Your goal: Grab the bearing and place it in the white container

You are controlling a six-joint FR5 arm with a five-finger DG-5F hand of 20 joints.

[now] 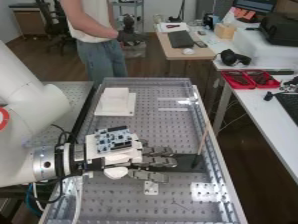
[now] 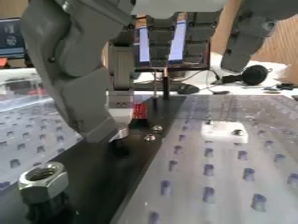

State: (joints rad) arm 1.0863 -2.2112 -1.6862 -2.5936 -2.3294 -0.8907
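No lettering, numbers or signs can be read.

The hand (image 1: 159, 161) hangs over a black strip (image 2: 123, 172). Around the strip's paired screw heads (image 2: 157, 128), twelve pointing away from the camera: silver hex nut (image 2: 53, 188) at eight, red piece (image 2: 140, 111) at eleven, white plate (image 2: 223, 127) at three.

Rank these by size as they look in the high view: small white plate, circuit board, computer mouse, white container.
1. White container and circuit board: too close to rank
2. Small white plate
3. Computer mouse
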